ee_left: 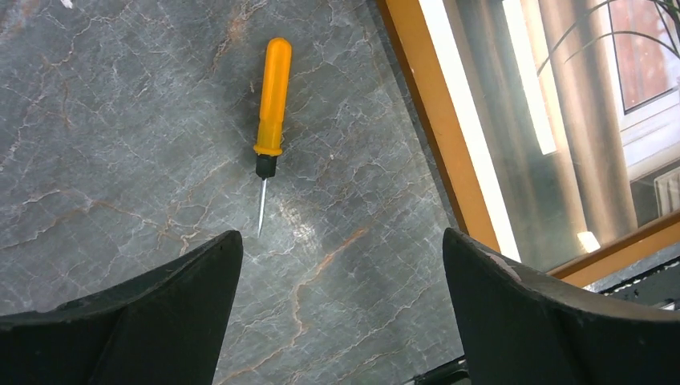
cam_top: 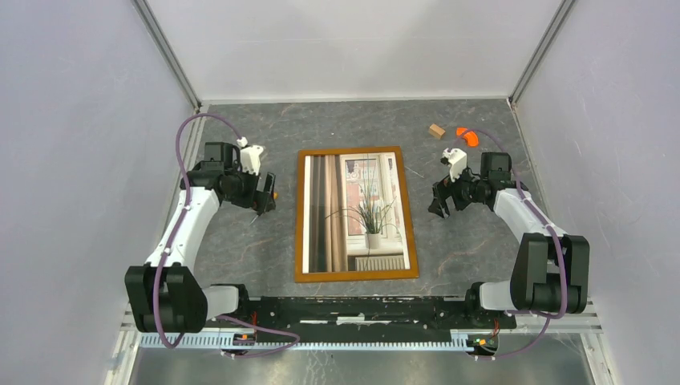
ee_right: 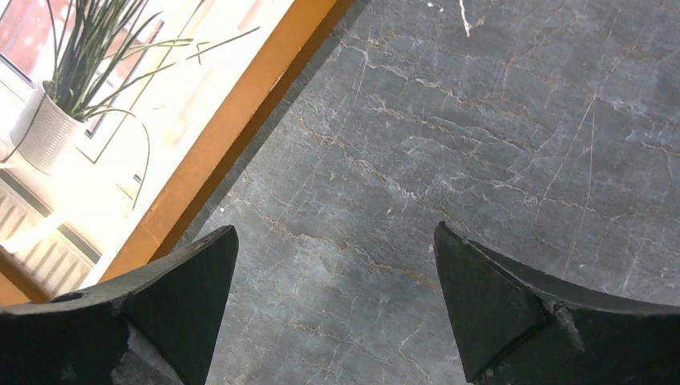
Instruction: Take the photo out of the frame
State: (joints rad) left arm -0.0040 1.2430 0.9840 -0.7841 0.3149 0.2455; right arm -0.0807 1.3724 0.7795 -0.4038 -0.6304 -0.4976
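Seen from above, the frame lies flat on the grey marbled table, with the photo of curtains, a potted plant and a radiator inside its orange-brown border. The left gripper hangs to the left of the frame and the right gripper to its right, both clear of it. A small wooden block and an orange object lie beyond the frame's far right corner. From the left wrist, the fingers stand wide apart and empty above bare table, and an orange-handled screwdriver lies near the frame's border without touching it. From the right wrist, the fingers are likewise spread and hold nothing, the frame's edge and the pictured plant just beside one fingertip.
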